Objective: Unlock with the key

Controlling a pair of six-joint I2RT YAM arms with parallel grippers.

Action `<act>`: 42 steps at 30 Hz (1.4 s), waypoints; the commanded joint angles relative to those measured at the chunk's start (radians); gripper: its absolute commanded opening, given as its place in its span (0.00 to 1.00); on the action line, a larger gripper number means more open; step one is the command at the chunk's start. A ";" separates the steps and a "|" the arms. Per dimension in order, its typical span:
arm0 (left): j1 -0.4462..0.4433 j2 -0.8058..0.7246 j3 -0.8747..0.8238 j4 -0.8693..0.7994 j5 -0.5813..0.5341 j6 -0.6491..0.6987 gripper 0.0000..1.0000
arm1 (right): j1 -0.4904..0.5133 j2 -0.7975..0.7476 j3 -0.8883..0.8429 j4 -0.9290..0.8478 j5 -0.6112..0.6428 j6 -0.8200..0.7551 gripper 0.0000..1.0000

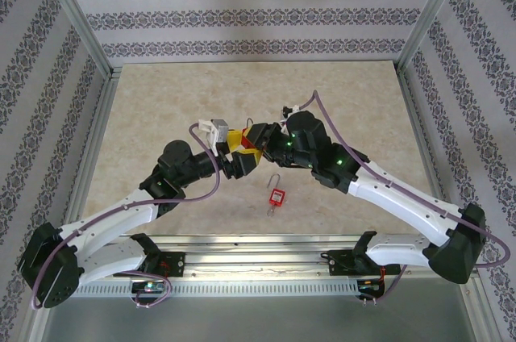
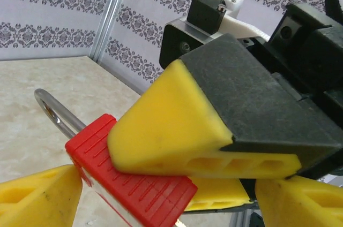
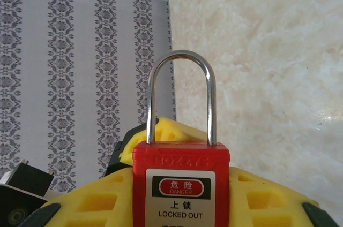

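In the right wrist view a red padlock [image 3: 181, 163] with a silver shackle and a "LOCKED OUT" label stands upright, and my right gripper [image 3: 181, 208] is shut on its body. Above the table's middle, the two arms meet at this padlock [image 1: 259, 149]. From the left wrist, the padlock [image 2: 134, 187] lies under the right gripper's yellow finger [image 2: 171, 125]. My left gripper [image 2: 169, 203] is open, with one finger [image 2: 37, 195] on each side of the lock and the right fingers. The key is hidden.
A second red padlock [image 1: 276, 197] lies flat on the table [image 1: 161, 100], just in front of the meeting grippers. Patterned walls and aluminium posts close in the table at the back and both sides.
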 commanded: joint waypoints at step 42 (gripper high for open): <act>-0.127 0.089 0.044 0.115 -0.139 0.010 0.10 | -0.096 -0.037 -0.021 -0.034 0.068 -0.042 0.00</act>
